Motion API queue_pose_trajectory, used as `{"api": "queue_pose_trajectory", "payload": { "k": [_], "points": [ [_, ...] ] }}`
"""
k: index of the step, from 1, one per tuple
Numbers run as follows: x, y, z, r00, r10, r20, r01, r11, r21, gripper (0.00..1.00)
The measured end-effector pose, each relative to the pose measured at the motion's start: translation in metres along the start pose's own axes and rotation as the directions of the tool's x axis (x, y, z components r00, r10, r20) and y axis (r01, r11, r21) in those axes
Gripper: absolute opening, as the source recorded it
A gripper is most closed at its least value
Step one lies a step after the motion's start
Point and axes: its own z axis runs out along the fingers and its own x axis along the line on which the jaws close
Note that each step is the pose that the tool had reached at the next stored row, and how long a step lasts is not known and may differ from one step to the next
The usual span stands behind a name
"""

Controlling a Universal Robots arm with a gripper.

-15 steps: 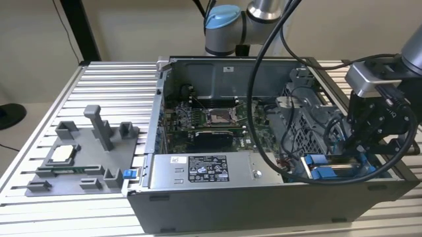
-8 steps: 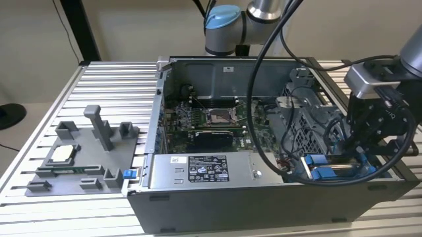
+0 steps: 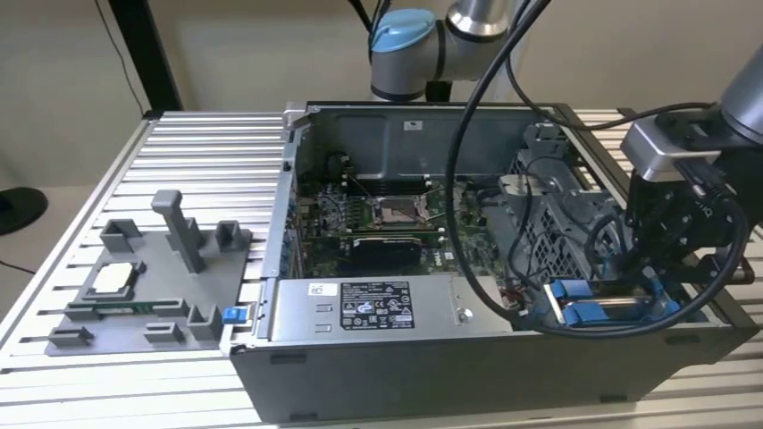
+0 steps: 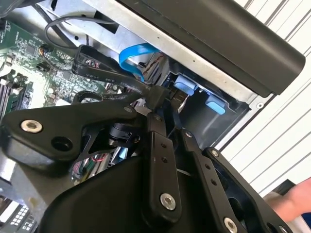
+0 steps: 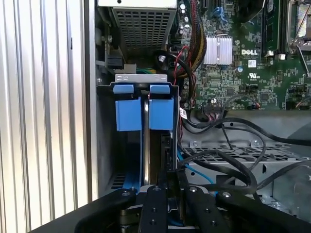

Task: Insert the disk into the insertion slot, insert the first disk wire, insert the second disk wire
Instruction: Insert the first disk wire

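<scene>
Gripper [image 4: 167, 99] (fingers narrow) pinches a black wire [image 4: 104, 73] beside the blue-framed disk [image 5: 160, 114] seated in the insertion slot [image 5: 104, 141]

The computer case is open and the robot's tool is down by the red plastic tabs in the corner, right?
Not quite. The tabs are blue, not red, as the first wrist view shows. The rest is right: the computer case is open, and the tool is down by those tabs in the corner.

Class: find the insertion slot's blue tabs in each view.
Exterior view: blue tabs toward the exterior view's right, past the power-supply box.
Second wrist view: tabs near the blue ribbon cable.
First wrist view: tabs between ribbed table and motherboard.
Shared landmark: green motherboard.
</scene>
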Motion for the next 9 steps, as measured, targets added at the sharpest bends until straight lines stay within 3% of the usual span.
{"api": "queue_pose_trajectory", "payload": {
  "k": [9],
  "points": [
    [0.0006,-0.0004,0.0094,1.0000,0.003,-0.0014,-0.003,1.0000,0.0005,0.00]
  ]
}}
